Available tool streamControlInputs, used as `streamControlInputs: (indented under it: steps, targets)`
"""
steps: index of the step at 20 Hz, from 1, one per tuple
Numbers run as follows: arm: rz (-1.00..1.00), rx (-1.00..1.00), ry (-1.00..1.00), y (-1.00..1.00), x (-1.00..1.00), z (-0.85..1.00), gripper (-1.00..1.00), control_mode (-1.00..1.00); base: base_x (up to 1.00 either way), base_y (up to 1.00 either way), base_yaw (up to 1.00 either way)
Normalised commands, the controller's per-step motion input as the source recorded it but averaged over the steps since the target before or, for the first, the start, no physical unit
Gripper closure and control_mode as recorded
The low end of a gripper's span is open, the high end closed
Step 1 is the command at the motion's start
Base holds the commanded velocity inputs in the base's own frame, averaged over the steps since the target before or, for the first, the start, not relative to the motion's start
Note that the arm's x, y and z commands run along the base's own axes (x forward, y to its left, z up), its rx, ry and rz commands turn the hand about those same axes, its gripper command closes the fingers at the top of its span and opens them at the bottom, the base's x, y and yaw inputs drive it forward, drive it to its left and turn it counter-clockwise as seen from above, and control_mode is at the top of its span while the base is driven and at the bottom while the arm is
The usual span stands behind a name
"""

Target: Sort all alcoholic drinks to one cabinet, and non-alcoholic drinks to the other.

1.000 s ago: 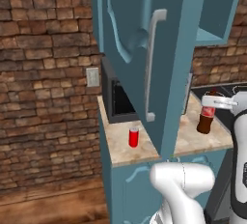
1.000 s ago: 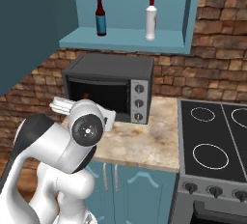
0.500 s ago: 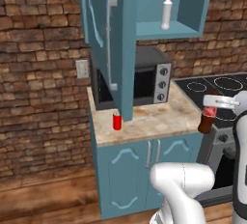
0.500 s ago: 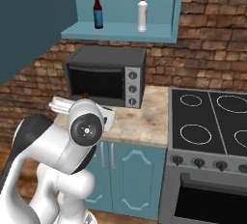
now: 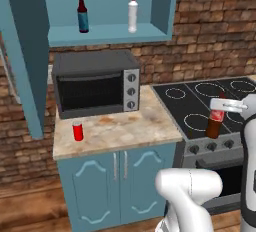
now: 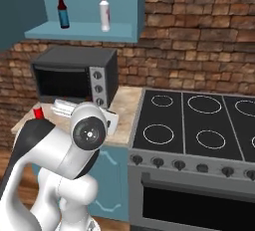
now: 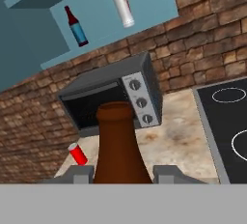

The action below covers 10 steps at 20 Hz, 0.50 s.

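**Hand view: brown cola bottle clamped between the fingers, in front of the open cabinet**

Look at the hand view first. You will see the gripper [image 7: 123,172] clenched on the brown cola bottle [image 7: 118,143], whose neck and shoulders rise between the two finger tips [image 7: 79,173], one on each side and both against the glass. Beyond the bottle's neck stands the black microwave [image 7: 113,97], with its three knobs on a silver panel at its right side.

From the left base view you can place the grip in the room: the gripper [image 5: 226,107] holds the cola bottle [image 5: 214,122] upright by its top, in the air above the front of the black stove top [image 5: 200,108], well apart from the counter [image 5: 125,128]. The bottle's red label shows below the fingers.

The small red can [image 5: 78,130] stands upright on the counter near its front left corner, in front of the microwave [image 5: 95,83] and apart from it. In the right base view you can just catch the can [image 6: 38,112] behind the arm's black section.

Above the microwave the blue wall cabinet [image 5: 162,11] hangs with its door [image 5: 22,51] swung open to the left. Two bottles stand upright on its shelf, apart from each other: a dark bottle [image 5: 83,14] with a red cap and bluish label on the left, and the slim pale whitish bottle [image 5: 132,13] with a red cap on the right. You see the same pair in the right base view, the dark bottle [image 6: 62,11] left of the whitish one [image 6: 104,12].
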Motion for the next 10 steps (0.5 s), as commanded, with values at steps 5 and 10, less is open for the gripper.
streamControlInputs:
  steps: [5, 10]
  targets:
    - [0.0, 0.0, 0.0, 0.0, 0.0, 0.0, 1.0, 1.0, 0.21, -0.89, 0.0]
    - [0.0, 0.0, 0.0, 0.0, 0.0, 0.0, 1.0, 1.0, 0.22, -0.87, 0.0]
